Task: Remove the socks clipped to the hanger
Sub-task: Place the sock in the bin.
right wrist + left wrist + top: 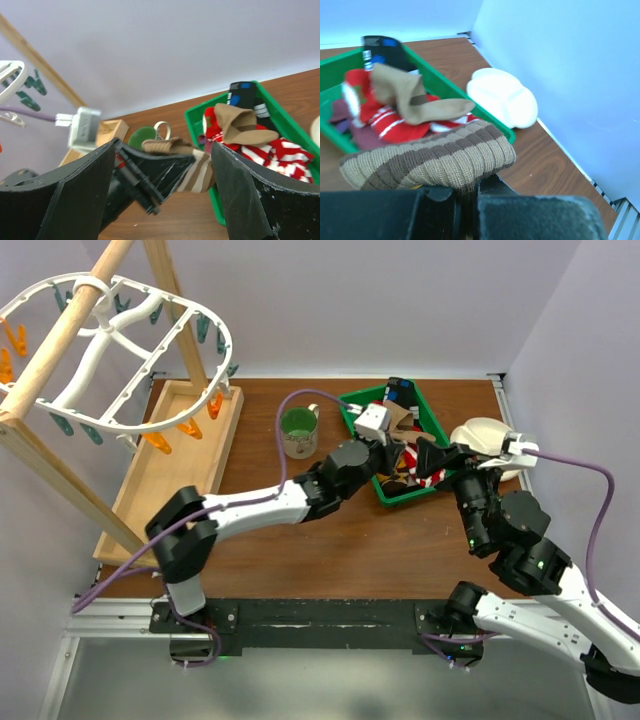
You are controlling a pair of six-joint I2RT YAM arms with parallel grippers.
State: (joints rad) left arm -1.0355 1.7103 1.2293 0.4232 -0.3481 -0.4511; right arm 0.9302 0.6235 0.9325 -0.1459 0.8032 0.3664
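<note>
Left jaws tight on striped sock (435,160) (near green bin (337,70)) — right jaws agape

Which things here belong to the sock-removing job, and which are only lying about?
Job: hanger, brown striped sock, socks in green bin.
Lying about: green mug, white plate.

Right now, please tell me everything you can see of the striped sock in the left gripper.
The striped sock is a soft ribbed knit, tan with brown bands, bunched into a thick fold. The left gripper is shut on its lower edge. It is held beside the green bin; whether they touch I cannot tell.
</note>
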